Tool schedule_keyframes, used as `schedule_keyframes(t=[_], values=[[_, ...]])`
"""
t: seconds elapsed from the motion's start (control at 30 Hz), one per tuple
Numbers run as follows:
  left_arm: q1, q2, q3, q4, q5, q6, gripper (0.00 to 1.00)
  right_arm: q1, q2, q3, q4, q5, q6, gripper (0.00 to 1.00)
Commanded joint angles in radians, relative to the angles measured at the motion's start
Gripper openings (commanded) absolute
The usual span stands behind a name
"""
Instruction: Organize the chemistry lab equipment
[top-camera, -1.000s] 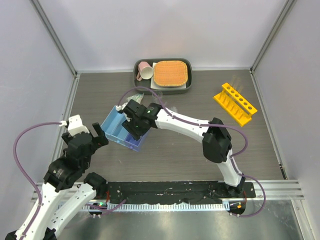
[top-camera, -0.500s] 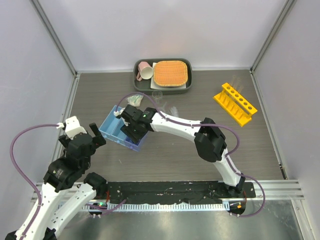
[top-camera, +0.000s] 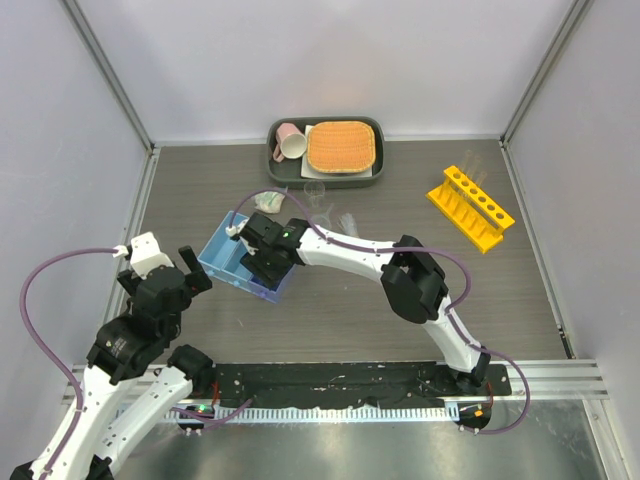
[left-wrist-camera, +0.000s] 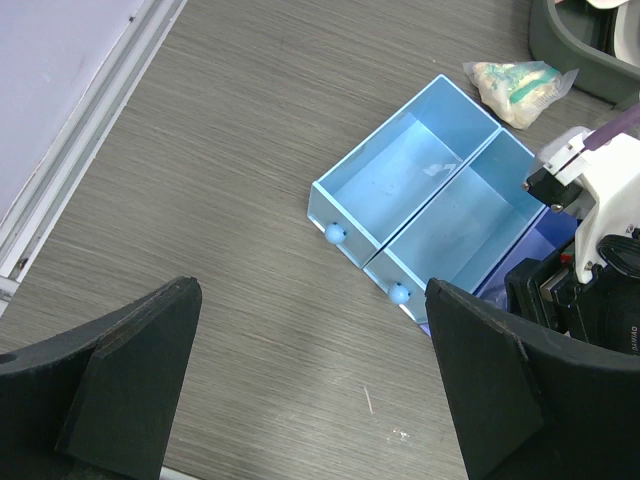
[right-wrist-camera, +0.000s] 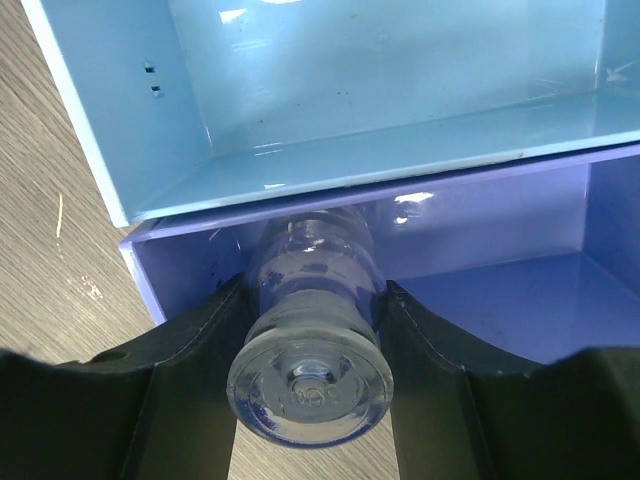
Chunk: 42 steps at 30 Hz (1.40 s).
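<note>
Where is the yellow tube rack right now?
In the top view, the yellow tube rack stands on the right side of the table, to the right of the dark tray holding the orange mat.

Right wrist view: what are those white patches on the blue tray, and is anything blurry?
Right wrist view: the patches are light glare on the glossy walls of the blue translucent three-compartment tray; the small clear bottle looks sharp, and the black fingers gripping it are too dark to show detail. Left wrist view: only one faint glint inside the tray.
</note>
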Motion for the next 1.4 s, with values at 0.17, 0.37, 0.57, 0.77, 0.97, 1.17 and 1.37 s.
schedule_keyframes(t=[0.17, 0.37, 0.57, 0.77, 0.97, 1.17, 1.37], values=[[-0.001, 0.007, 0.032, 0.021, -0.014, -0.01, 1.0, 0.009, -0.034, 0.02, 0.001, 0.023, -0.019, 0.57], [-0.001, 0.006, 0.032, 0.021, -0.014, -0.008, 1.0, 0.018, -0.044, 0.039, -0.021, 0.028, -0.019, 0.64], [-0.003, 0.006, 0.032, 0.021, -0.013, -0.006, 1.0, 0.024, -0.05, 0.051, -0.033, 0.033, -0.02, 0.66], [-0.001, 0.01, 0.032, 0.021, -0.011, -0.006, 1.0, 0.03, -0.073, 0.108, -0.079, 0.052, -0.024, 0.67], [-0.001, 0.016, 0.032, 0.023, -0.008, -0.005, 1.0, 0.032, -0.125, 0.24, -0.166, 0.076, -0.031, 0.69], [-0.001, 0.015, 0.032, 0.021, -0.006, -0.005, 1.0, 0.021, -0.199, 0.326, -0.2, 0.189, -0.01, 0.72], [-0.001, 0.015, 0.032, 0.023, 0.0, -0.003, 1.0, -0.127, -0.232, 0.333, -0.168, 0.283, 0.116, 0.68]])
